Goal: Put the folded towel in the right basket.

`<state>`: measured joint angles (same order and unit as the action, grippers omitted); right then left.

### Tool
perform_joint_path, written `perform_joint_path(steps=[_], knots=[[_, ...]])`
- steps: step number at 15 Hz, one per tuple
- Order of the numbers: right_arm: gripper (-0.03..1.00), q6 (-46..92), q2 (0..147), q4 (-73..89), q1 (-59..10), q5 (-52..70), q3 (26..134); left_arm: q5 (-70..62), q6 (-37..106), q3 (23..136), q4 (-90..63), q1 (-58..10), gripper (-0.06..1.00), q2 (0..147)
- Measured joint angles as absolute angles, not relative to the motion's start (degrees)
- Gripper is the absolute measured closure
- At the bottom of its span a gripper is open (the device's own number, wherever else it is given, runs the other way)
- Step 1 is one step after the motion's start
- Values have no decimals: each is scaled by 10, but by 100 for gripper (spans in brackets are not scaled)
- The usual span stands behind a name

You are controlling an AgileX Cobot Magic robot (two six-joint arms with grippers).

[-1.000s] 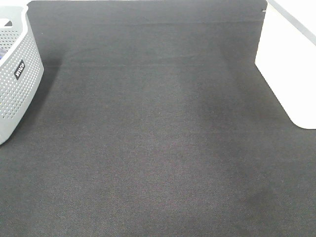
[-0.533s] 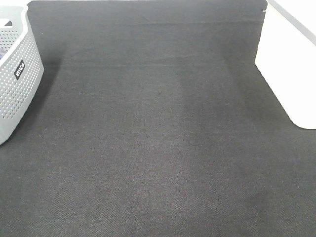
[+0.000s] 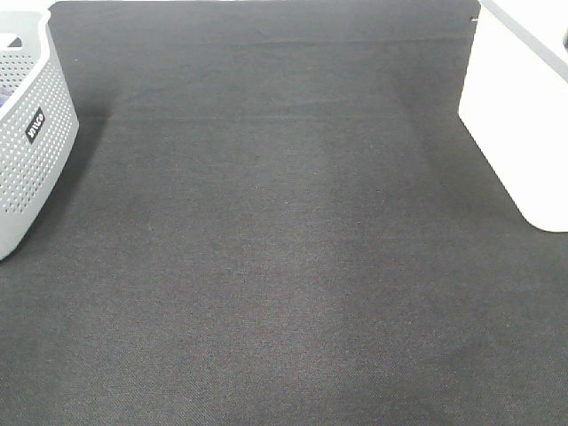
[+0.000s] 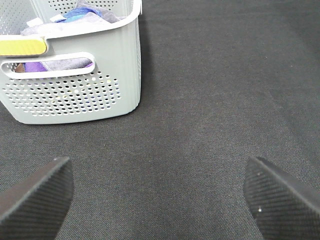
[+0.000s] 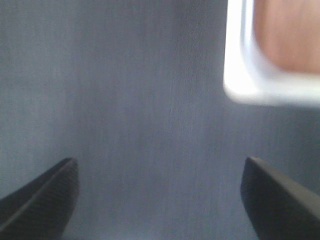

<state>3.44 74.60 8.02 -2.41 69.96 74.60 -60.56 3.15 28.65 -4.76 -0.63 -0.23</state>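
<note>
From the high camera I see a dark mat point(image 3: 284, 248) with a grey perforated basket point(image 3: 27, 151) at its left edge and a white basket point(image 3: 519, 133) at its right; neither arm shows.

On my left wrist camera the left gripper point(image 4: 157, 192) hangs with fingers spread wide, empty, over the mat near the grey basket point(image 4: 75, 95), which holds purple and blue cloth point(image 4: 75, 15). I cannot tell any folded towel's direction.

On the blurred right wrist camera the right gripper point(image 5: 160, 195) is spread wide, empty, near the white basket's corner point(image 5: 240, 85).
</note>
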Motion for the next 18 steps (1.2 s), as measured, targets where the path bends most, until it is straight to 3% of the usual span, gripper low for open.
perform_joint_path(steps=[5,9,13,18], knots=[[14,34,511,73,-24,630,468,-606,32,286,-48,-6,7,-2],[14,36,333,52,-24,587,321,-606,32,286,-48,-6,7,-2],[14,33,144,26,-24,596,297,-606,32,286,-48,-6,7,-2],[14,36,36,22,-24,603,288,-606,32,286,-48,-6,7,-2]])
